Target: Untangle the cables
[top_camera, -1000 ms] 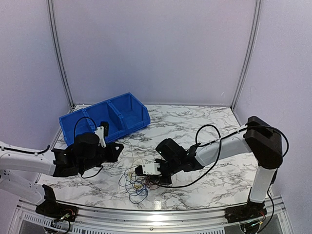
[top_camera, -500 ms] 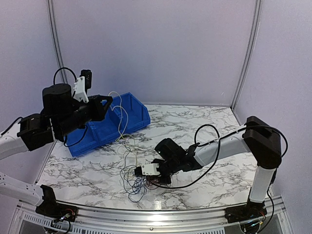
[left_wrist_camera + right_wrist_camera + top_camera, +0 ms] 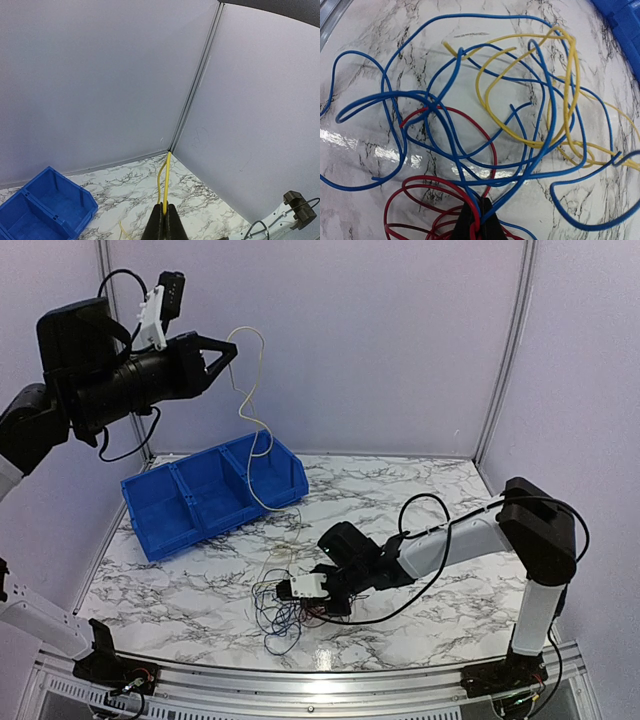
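From above, the left gripper [image 3: 229, 347], held high, grips a thin pale yellow wire [image 3: 246, 390]. The wire hangs down to the tangle of thin red, blue and yellow cables [image 3: 280, 605] on the white marble table [image 3: 430, 500], where the right gripper [image 3: 316, 611] sits. In the left wrist view, the jaws are closed on the yellow wire. In the right wrist view, the jaws pinch red and blue strands.

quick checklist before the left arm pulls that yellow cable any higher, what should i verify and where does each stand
1. Left jaws shut on the yellow cable: ok.
2. Right jaws shut on the tangle, pinning it to the table: ok.
3. Yellow cable has slack: ok, it hangs in curves, not taut.
4. Yellow cable free of the tangle: not ok, the right wrist view shows its loops woven through the others.
5. Yellow cable clear of the blue bin: cannot tell, it crosses the bin's right end in the top view.
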